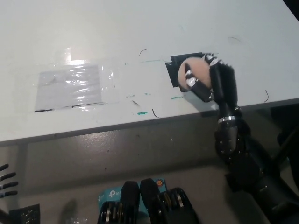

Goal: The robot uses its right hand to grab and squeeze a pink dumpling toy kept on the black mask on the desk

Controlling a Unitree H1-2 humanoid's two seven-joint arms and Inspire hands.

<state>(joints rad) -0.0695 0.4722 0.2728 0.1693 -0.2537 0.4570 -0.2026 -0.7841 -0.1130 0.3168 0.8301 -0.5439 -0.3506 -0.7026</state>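
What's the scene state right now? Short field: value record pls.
surface: white desk
target: pink dumpling toy, held over the black mask
right hand: black right hand wrapped around the toy, fingers closed on it
left hand: only dark fingertips of the left hand at the lower left edge, state unclear
other: clear plastic sheet taped flat on the desk, left of the mask; green and black pen marks near the front edge
toy contact with mask: none, toy is lifted clear of it

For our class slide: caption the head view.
Black right hand grips the pink dumpling toy above the black mask on the white desk.
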